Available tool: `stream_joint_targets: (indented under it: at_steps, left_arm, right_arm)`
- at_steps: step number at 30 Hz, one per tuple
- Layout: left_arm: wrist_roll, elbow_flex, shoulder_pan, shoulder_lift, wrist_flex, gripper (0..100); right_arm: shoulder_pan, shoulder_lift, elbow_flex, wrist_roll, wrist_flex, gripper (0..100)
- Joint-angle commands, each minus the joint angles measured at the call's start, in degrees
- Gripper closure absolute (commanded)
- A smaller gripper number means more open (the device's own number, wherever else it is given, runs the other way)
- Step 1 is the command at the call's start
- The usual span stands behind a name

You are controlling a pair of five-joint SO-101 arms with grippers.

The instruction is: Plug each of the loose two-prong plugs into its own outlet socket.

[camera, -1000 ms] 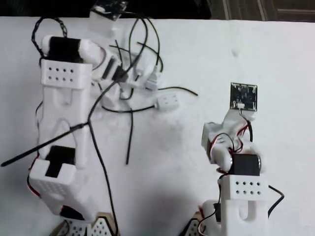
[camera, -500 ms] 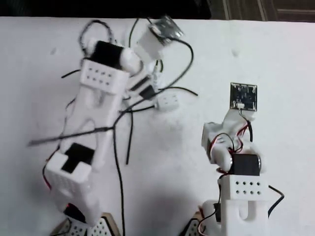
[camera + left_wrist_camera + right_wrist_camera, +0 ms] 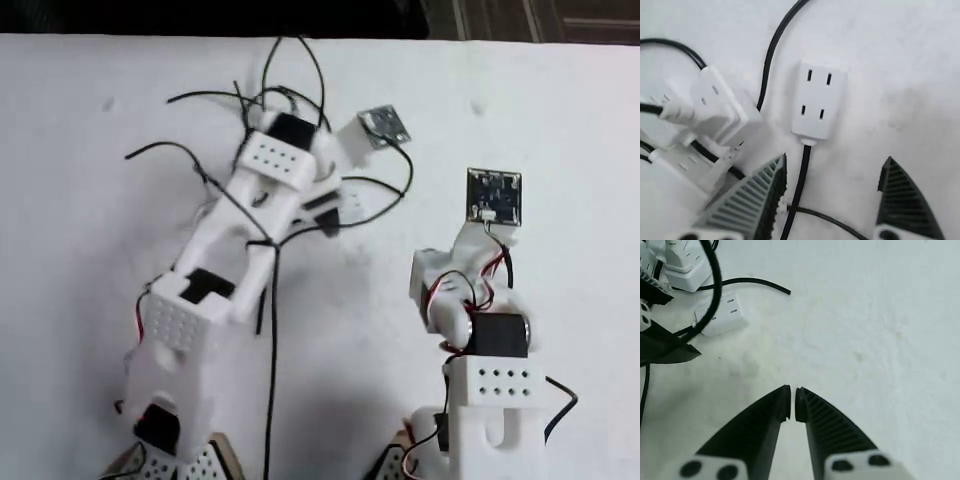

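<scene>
White table (image 3: 905,55) bears a white, seemingly two-socket outlet block (image 3: 819,106), black-corded.

Two white printed-plastic arms here, left arm (image 3: 215,290) and right arm (image 3: 480,390), with black servo blocks set in the shells and grids of small round holes (image 3: 505,380). Left gripper (image 3: 835,165): dark ribbed wedge fingers (image 3: 755,200). Right gripper (image 3: 793,402): same ribbed black, with white mounts and dark screw holes (image 3: 690,469) behind the tips. Red and black wires (image 3: 470,290) trail behind the right pincer, and a bare camera board (image 3: 494,196) sits beside it.
</scene>
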Motion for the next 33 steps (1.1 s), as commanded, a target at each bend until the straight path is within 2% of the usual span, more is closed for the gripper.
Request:
stream_joint_targets:
  at_steps: [1, 6, 10, 16, 21, 24, 30, 33]
  left_arm:
    - [-0.7, -0.3, 1.5, 0.6, -3.8, 70]
    - [-0.6, -0.4, 1.8, 4.9, -8.7, 70]
    - [-0.9, -0.4, 1.8, 7.9, -8.9, 70]
    - [-3.3, -0.4, 2.1, 9.2, -4.7, 73]
    - [-3.4, -0.4, 4.8, 7.6, -1.7, 91]
    - [-3.3, -0.4, 7.0, 5.8, 1.4, 96]
    - [3.8, -0.2, 9.3, -1.2, 9.3, 98]
    - [4.6, 0.2, 8.5, -5.0, 12.1, 98]
  right_arm:
    - [-0.3, -0.6, -0.3, 0.4, -0.8, 97.2]
    - [-0.3, -0.6, -0.3, 0.4, -0.7, 97.2]
    - [-0.3, -0.6, -0.3, 0.4, -0.7, 97.2]
    - [-0.3, -0.6, -0.3, 0.4, -0.7, 97.2]
    - [-0.3, -0.6, -0.3, 0.4, -0.7, 97.2]
    - [-0.3, -0.6, -0.3, 0.4, -0.7, 97.3]
    - [-0.3, -0.6, -0.3, 0.4, -0.7, 97.3]
    - [-0.3, -0.6, -0.3, 0.4, -0.7, 97.3]
